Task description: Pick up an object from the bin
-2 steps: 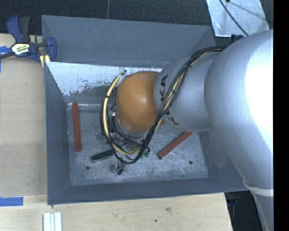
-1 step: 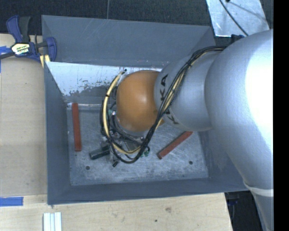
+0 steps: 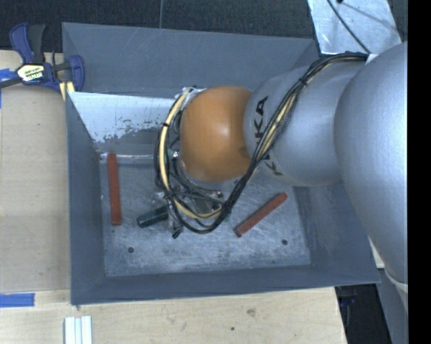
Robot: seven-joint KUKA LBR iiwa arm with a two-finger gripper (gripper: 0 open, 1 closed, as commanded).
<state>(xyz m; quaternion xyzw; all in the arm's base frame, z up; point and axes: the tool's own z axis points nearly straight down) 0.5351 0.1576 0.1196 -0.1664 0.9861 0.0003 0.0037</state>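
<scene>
my tool [image 3: 174, 219] low, mid-floor of grey metal bin [image 3: 201, 264] | small dark stubby object [image 3: 151, 219] just left of it | how open – cannot tell | risk: closing off-centre knocks the object away

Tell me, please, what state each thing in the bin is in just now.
Left red-brown stick: lying flat by the bin's left wall, untouched.
Right red-brown stick: lying flat, slanted, right of the arm, untouched.
Small dark thing: on the floor at the gripper; held or not, cannot tell.
Gripper: low between the sticks; open or shut, cannot tell.
</scene>
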